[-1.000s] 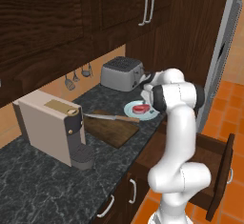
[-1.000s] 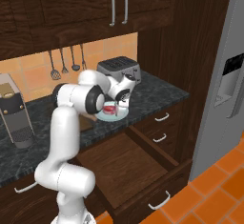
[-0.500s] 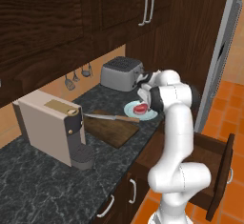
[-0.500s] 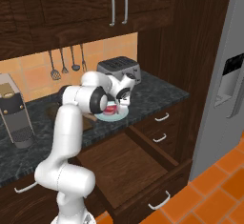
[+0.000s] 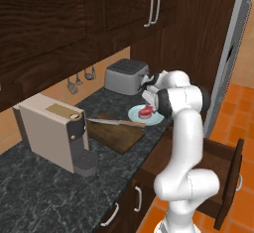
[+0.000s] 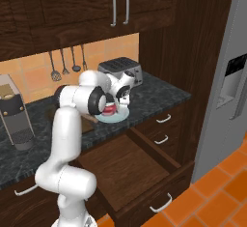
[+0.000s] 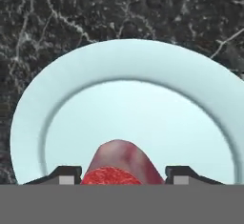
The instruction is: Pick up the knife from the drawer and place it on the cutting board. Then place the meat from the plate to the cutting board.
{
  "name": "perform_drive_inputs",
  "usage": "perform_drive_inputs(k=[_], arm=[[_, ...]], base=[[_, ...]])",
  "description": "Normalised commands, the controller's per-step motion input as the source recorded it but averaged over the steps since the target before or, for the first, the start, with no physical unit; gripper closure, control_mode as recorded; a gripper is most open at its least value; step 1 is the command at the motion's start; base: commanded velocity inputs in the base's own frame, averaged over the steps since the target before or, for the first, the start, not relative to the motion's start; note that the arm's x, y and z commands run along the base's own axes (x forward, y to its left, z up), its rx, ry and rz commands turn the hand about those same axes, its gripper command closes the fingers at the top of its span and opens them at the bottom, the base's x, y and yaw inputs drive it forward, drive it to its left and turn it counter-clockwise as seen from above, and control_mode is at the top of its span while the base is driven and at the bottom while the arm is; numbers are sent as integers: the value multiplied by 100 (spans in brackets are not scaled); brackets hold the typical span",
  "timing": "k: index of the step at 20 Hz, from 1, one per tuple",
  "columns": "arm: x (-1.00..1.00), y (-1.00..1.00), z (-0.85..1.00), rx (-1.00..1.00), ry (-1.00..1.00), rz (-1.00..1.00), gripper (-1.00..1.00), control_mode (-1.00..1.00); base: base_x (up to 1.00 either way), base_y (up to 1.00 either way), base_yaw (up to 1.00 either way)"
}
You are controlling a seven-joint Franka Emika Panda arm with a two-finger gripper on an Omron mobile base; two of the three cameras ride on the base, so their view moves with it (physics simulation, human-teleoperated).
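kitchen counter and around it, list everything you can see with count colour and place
knife: 1, silver blade, brown handle, lying on the cutting board
cutting board: 1, dark brown, on the counter beside the plate
plate: 1, pale blue-white, on the counter
meat: 1, red, on the plate, between the claw's fingertips
drawer: 1, dark brown, pulled open below the counter
toaster: 1, grey, back of counter
coffee machine: 1, beige and dark, left end of counter
utensils: 4, dark, hanging on the wall
fridge: 1, grey, far right
claw: 1, dark tips, low over the plate, gripping the meat

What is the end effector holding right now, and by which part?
The meat, by its sides: the end effector is closed, its fingertips either side of the meat on the plate.
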Motion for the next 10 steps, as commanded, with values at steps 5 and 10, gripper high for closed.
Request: perform_drive_inputs(k=[5,10], arm=[[-100,13,85,1,-25,3,100,-100],[-100,86,65,0,-19,0,100,-100]], base=[[0,0,0],[0,0,0]])
